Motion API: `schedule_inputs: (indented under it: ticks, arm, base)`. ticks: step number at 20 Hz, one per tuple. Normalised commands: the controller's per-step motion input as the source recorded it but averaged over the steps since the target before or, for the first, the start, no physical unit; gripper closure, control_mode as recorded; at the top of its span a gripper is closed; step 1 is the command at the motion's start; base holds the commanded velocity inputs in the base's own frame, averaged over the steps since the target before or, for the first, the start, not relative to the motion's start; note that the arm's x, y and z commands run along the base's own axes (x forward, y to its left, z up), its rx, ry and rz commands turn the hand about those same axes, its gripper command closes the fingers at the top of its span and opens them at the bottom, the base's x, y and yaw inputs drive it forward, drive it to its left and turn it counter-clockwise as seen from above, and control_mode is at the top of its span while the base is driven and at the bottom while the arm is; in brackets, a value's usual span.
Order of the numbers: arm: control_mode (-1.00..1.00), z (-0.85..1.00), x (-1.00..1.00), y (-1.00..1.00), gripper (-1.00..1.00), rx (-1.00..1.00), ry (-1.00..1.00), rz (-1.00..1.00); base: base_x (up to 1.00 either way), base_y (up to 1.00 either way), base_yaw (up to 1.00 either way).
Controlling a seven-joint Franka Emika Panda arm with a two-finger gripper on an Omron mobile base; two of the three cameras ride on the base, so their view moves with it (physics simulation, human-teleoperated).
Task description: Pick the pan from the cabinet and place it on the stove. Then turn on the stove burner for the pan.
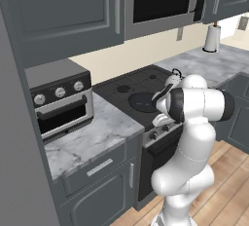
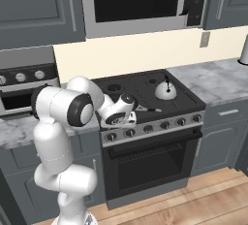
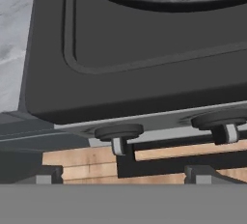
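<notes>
The pan (image 1: 142, 101) sits on the stove (image 1: 127, 87) at the front left of the cooktop, its handle sticking out to the right past the gripper. The gripper (image 3: 123, 175) hangs over the stove's front edge, jaws spread wide and holding nothing — its fingertips (image 3: 47, 175) point down at the leftmost knobs (image 3: 118, 133). A white kettle (image 2: 165, 89) stands toward the cooktop's right side, well apart from the pan.

Glossy white rounded arm (image 1: 187, 171), dark joint bands, fingertips possibly grey.
</notes>
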Motion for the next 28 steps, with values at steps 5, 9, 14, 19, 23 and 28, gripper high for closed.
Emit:
schedule_inputs:
  ticks: [5, 9, 14, 19, 23, 28]
  arm:
    - [-1.00, -0.03, 0.00, 0.00, -1.00, 0.00, 0.00, 0.00]
    - [-1.00, -0.16, 0.00, 0.00, -1.00, 0.00, 0.00, 0.00]
    - [-1.00, -0.05, 0.00, 0.00, -1.00, 0.00, 0.00, 0.00]
    - [-1.00, 0.00, 0.00, 0.07, -1.00, 0.00, 0.00, 0.00]
    - [-1.00, -0.01, 0.03, 0.11, -1.00, 0.00, 0.00, 0.00]
    - [-1.00, -0.11, 0.07, 0.07, -1.00, 0.00, 0.00, 0.00]
  base:
    - [0.00, 0.00, 0.00]
    - [0.00, 0.00, 0.00]
    - [0.00, 0.00, 0.00]
    - [0.00, 0.00, 0.00]
    - [0.00, 0.00, 0.00]
    - [0.00, 0.00, 0.00]
